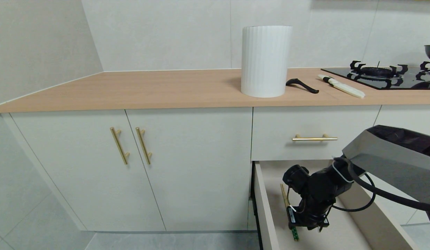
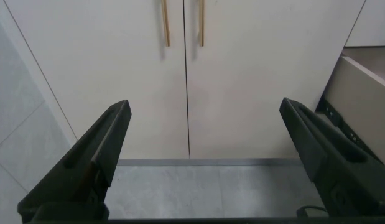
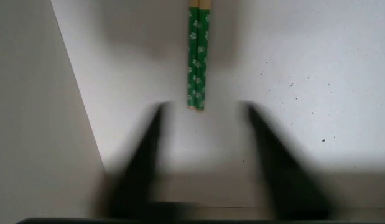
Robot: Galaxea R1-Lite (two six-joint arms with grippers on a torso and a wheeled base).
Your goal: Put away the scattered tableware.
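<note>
Right gripper [image 3: 203, 107] spread, empty, over chopsticks [image 3: 198, 56] inside drawer [image 1: 265, 208]; left gripper [image 2: 204, 115] spread wide, empty, beside drawer.

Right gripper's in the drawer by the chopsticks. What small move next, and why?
Probably raise the right gripper out of the open beige drawer: it is open, the green-tipped wooden chopsticks lie flat on the drawer floor, and a black-handled utensil sits on the wooden countertop.

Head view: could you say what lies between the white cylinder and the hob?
A black utensil and a white utensil lie between cylinder and hob, in the head view.
</note>
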